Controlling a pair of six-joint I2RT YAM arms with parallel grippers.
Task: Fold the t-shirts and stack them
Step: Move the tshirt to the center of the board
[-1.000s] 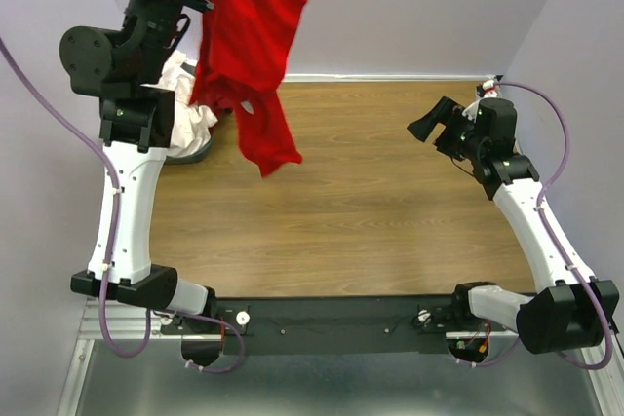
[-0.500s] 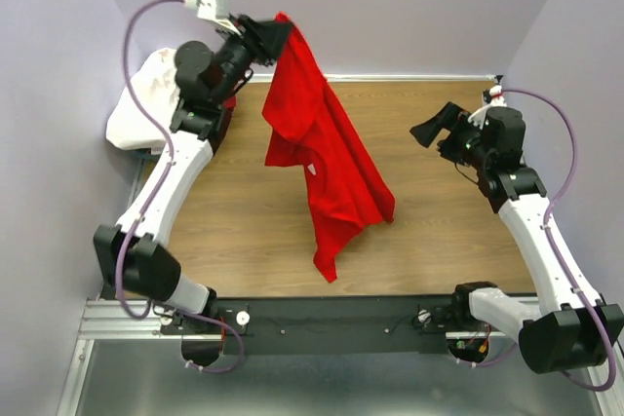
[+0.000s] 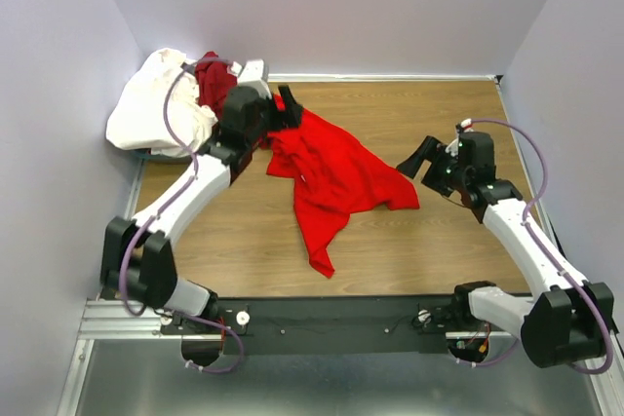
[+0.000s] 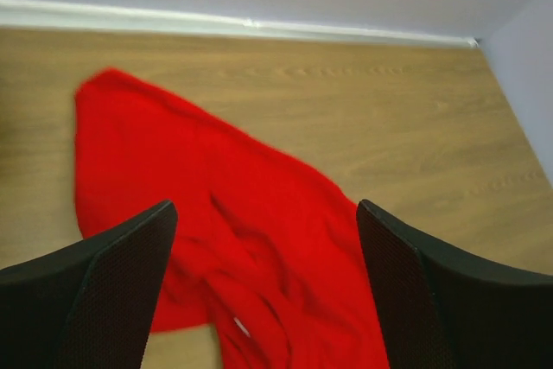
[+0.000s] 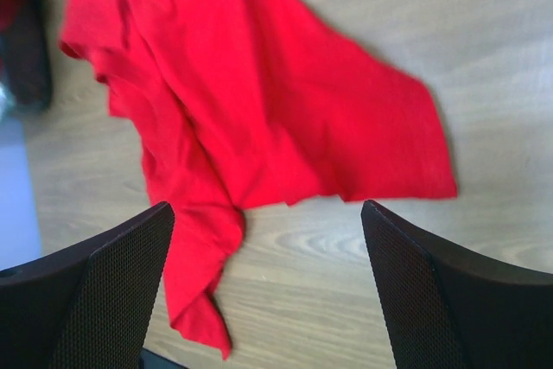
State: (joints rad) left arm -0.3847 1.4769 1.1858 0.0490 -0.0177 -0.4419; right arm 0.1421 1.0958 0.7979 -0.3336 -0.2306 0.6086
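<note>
Your left pincer (image 3: 286,109) is raised toward the far left of the wooden surface (image 3: 224,241) in the overhead view. Its fingers are spread, right at the upper-left edge of the bright red t-shirt (image 3: 336,172), which lies crumpled and unfolded across the middle of the surface with a narrow tail running toward the near edge. Your right pincer (image 3: 414,156) hovers just beside that shirt's right-hand corner, also spread and gripping nothing. At the far left corner, behind the left arm, the white t-shirt (image 3: 151,109) is heaped up with the maroon t-shirt (image 3: 214,73) bunched against its right side. On the left wrist camera, the left pincer (image 4: 265,213) has both fingers wide apart with nothing between them, and the bright red t-shirt (image 4: 173,153) lies on the surface below and ahead of the gap. On the right wrist camera, the right pincer (image 5: 266,212) is likewise parted and empty. There the bright red t-shirt (image 5: 259,101) lies on the wood under and beyond the gap, with one corner pointing right and a rumpled strip trailing down beside the left finger.
</note>
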